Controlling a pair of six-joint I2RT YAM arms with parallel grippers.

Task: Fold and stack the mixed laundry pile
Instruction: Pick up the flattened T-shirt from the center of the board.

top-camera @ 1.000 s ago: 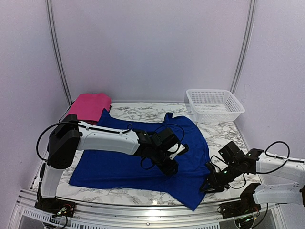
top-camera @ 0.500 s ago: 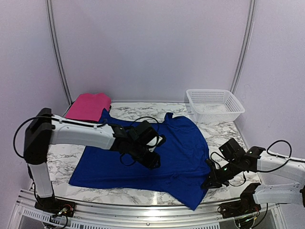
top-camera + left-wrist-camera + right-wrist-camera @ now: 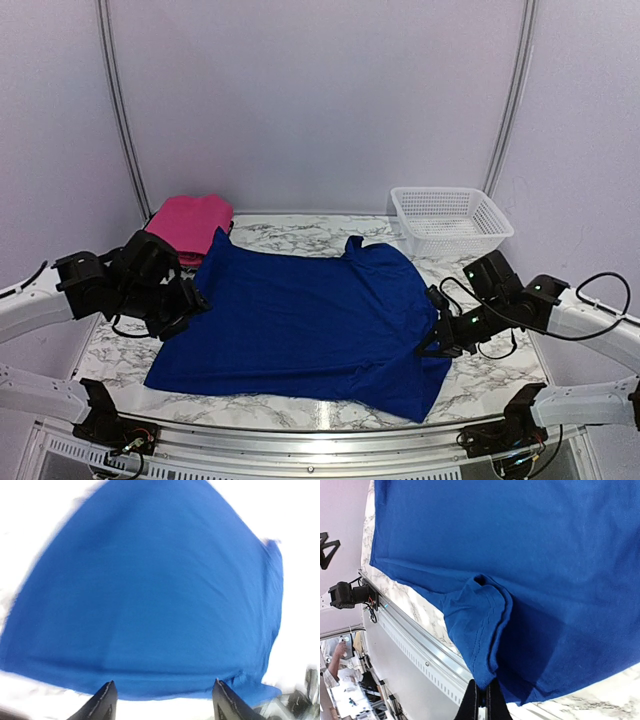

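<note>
The mixed laundry pile is two garments. The royal blue garment lies spread across the marble table, and the magenta-pink one sits folded at the back left. My left gripper hovers at the blue garment's left edge, open, with nothing between its fingers; blue cloth fills its wrist view beyond the gripper. My right gripper is shut on a folded hem of the blue garment at its right side, the gripper pinching the fold's tip.
A white mesh basket stands at the back right. Bare marble table shows to the right of the blue cloth. The metal front rail runs close below the garment's near edge.
My left arm has pulled back from the middle of the blue garment to its left edge and opened. My right gripper has shut on the right hem and drawn it slightly up and back.
</note>
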